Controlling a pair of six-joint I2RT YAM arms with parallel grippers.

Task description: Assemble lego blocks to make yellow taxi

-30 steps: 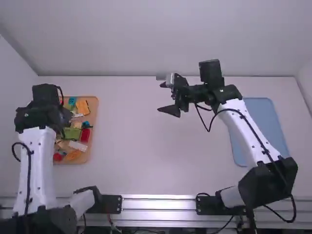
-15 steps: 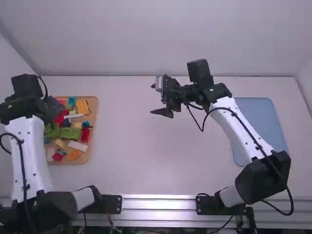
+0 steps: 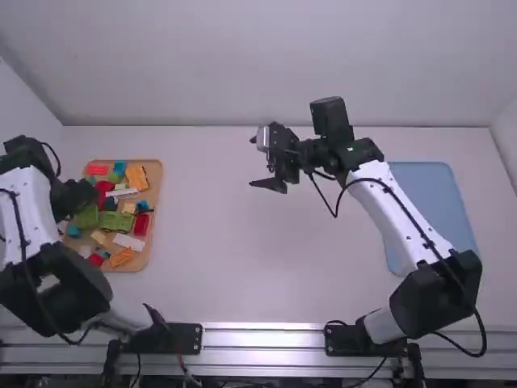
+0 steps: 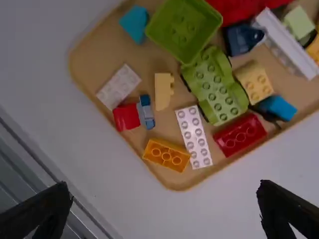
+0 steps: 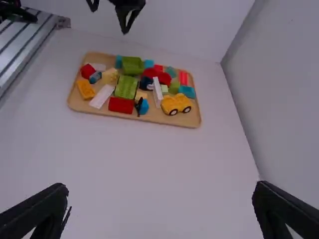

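- Left gripper (image 4: pixel 164 185): fingers spread wide with nothing between them, at the left side of the tray (image 4: pixel 89 64) in the high view. It is probably kept open for a first pick.
- Right gripper (image 3: pixel 254 162): also spread and empty, over the middle of the desk (image 3: pixel 266 259). It seems parked there to leave the left arm room at the tray.
- The tray holds the loose parts together, likely so each can be found and lifted in turn.
- Yellow car base (image 5: pixel 176 104): the likely start of the taxi, near the tray's far right corner in the high view. It is short and blocky, warm yellow, with two dark, pale-centred wheels showing along one side. No taxi is built on it.
- Other parts: an orange brick (image 4: pixel 167 155), a long white plate (image 4: pixel 194 137) with studs up, a pale yellow brick (image 4: pixel 162 91), a red brick (image 4: pixel 240 134) and a green car base (image 4: pixel 216 89).
- Farther off, a blue mat (image 3: pixel 436 202) lies at the desk's right side, partly under the right arm.
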